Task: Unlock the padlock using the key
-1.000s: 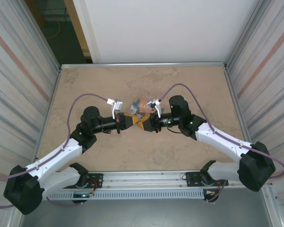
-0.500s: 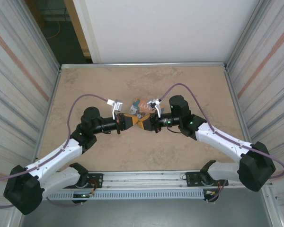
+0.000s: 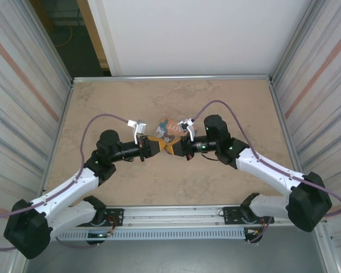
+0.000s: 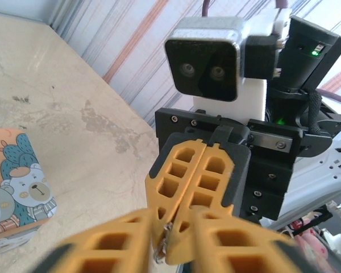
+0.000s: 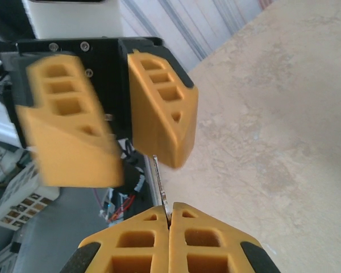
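Observation:
My two grippers meet tip to tip above the middle of the table. The right gripper [image 5: 169, 211] is shut on the key [image 5: 161, 185], a thin silver blade that sticks out from its orange fingertips. The key's [image 4: 163, 242] free end reaches into the gap of the left gripper [image 4: 170, 242], close to one orange finger [image 5: 162, 108]. The left gripper [image 3: 161, 145] is open, its two fingers standing apart on either side of the key. In the top view the right gripper [image 3: 170, 147] points left at it. The padlock is hidden from view.
A printed orange-and-teal box with cartoon bears [image 3: 166, 126] [image 4: 17, 190] lies on the tan table just behind the gripper tips. Striped walls [image 3: 23, 85] close in both sides, and a rail [image 3: 176, 215] runs along the near edge.
The left gripper's fingers have spread apart and let go of the key. The right gripper has shut fully on the key. Both arms have barely shifted.

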Tool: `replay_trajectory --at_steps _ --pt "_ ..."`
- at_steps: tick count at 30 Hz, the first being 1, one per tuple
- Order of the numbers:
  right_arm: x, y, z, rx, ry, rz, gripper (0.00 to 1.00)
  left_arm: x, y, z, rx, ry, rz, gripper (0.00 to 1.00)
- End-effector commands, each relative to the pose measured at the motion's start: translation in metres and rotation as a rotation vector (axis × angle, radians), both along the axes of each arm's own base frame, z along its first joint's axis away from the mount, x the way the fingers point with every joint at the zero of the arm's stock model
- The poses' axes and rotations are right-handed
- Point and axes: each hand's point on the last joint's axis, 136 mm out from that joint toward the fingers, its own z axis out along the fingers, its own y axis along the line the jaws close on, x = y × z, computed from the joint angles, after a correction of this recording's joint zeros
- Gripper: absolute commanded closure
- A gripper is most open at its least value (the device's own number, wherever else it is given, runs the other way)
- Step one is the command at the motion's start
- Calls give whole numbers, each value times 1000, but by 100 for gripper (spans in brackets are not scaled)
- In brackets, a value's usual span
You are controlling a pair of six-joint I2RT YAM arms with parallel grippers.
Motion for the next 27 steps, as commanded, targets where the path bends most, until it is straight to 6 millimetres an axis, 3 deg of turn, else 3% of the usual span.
replay_trajectory --at_steps 1,3,8,16,21,27 --pt "7 -12 -14 -84 -11 -39 100 2 9 3 -5 -23 53 48" --pt "11 -17 -28 -133 12 -48 100 7 15 -8 45 -4 103 33" --pt "29 -33 -60 -179 92 -105 100 14 32 -49 227 42 202 22" --pt "60 -48 -102 -221 232 -208 100 14 38 -112 423 125 201 19" --pt "75 -53 -124 -243 295 -240 100 17 26 -140 488 151 148 20" --pt "87 -58 -137 -236 330 -247 100 25 4 -165 528 167 72 24"
